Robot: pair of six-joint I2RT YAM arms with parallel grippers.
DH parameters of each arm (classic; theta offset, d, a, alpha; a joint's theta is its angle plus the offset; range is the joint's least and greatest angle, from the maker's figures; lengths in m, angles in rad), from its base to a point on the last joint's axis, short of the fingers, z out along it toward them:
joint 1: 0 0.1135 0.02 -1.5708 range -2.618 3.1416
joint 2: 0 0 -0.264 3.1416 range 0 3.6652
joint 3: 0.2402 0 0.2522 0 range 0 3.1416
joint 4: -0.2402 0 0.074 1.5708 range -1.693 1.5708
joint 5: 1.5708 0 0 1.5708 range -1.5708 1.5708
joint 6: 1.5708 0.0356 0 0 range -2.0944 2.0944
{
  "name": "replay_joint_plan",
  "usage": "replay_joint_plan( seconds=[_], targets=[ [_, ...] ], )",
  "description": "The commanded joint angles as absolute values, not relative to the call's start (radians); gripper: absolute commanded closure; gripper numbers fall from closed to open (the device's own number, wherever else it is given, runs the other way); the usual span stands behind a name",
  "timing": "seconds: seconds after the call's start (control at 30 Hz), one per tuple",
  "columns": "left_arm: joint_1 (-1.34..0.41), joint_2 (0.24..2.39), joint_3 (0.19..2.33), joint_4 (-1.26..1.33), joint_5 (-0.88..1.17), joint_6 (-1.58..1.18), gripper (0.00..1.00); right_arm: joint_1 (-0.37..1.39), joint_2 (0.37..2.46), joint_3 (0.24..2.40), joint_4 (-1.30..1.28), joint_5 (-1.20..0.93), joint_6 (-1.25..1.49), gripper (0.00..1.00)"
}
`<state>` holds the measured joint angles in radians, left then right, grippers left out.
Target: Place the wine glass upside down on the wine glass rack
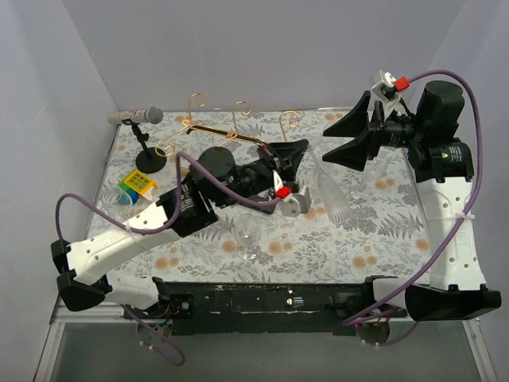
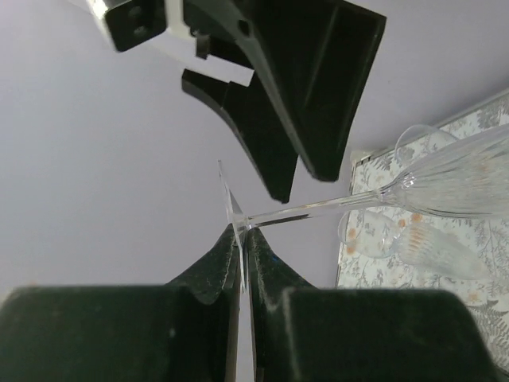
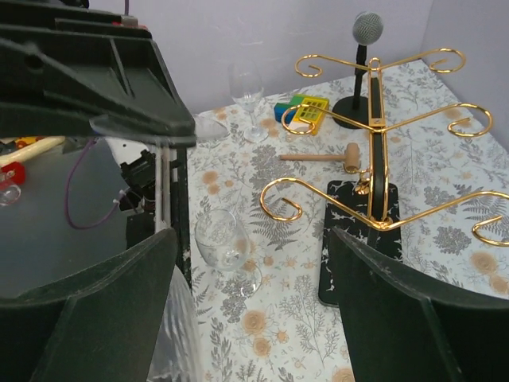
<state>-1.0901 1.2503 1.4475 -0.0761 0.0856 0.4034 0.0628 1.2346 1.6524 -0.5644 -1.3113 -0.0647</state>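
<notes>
My left gripper (image 1: 290, 155) (image 2: 241, 239) is shut on the thin round foot of a ribbed clear wine glass (image 1: 334, 195) (image 2: 449, 187). The glass hangs tilted above the table, stem and bowl reaching out to the right. Its bowl also shows low in the right wrist view (image 3: 171, 342). The gold wire wine glass rack (image 1: 231, 129) (image 3: 374, 119) stands on its black veined base (image 3: 358, 231) at the back, left of the held glass. My right gripper (image 1: 350, 137) (image 3: 254, 318) is open and empty, raised at the right next to the glass.
A plain stemmed glass (image 1: 248, 235) stands upright near the front edge. The right wrist view shows two upright glasses (image 3: 227, 239) (image 3: 246, 83). A microphone on a black stand (image 1: 137, 117) (image 3: 367, 28), a yellow-green box (image 1: 137, 187) (image 3: 302, 111) and a wooden mallet (image 3: 326, 157) are at the left.
</notes>
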Motion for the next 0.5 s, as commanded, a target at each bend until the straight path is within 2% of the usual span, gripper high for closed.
replay_joint_plan(
  seconds=[0.0, 0.27, 0.47],
  targets=[
    [-1.131, 1.302, 1.456, 0.032, -0.052, 0.584, 1.00, 0.080, 1.189, 1.609, -0.463, -1.356, -0.008, 0.16],
    [-1.155, 1.322, 1.447, 0.046, -0.078, 0.597, 1.00, 0.103, 1.152, 1.481, -0.364, -1.384, 0.093, 0.21],
    [-1.172, 1.322, 1.434, 0.057, -0.072, 0.588, 1.00, 0.130, 1.140, 1.399, -0.230, -1.405, 0.195, 0.30]
  ],
)
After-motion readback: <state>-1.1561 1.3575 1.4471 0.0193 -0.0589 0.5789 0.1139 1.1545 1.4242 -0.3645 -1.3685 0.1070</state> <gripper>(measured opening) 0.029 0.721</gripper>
